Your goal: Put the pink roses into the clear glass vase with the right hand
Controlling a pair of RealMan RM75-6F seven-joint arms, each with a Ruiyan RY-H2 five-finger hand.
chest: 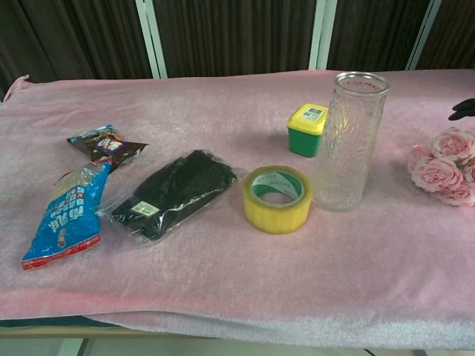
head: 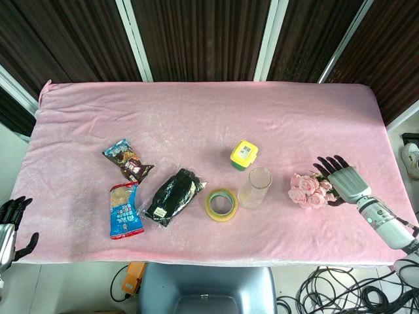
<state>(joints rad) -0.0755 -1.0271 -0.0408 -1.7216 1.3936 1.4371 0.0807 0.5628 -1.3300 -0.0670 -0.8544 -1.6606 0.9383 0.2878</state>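
Observation:
The bunch of pink roses (head: 308,190) lies on the pink cloth at the right, its blooms pointing left; the chest view shows the roses (chest: 443,167) at the right edge. My right hand (head: 340,180) is right beside the bunch on its right, dark fingers spread past the blooms, with no grip that I can see. Only a dark fingertip (chest: 464,109) of it shows in the chest view. The clear glass vase (head: 255,188) (chest: 349,141) stands upright and empty, a short way left of the roses. My left hand (head: 12,226) hangs off the table's near left corner, fingers apart, holding nothing.
A yellow tape roll (head: 221,204) (chest: 276,198) lies just left of the vase. A small green tub with a yellow lid (head: 243,155) (chest: 307,129) stands behind it. Further left lie a black packet (head: 173,195) (chest: 172,194), a blue snack bag (head: 124,210) and a dark snack bag (head: 127,160).

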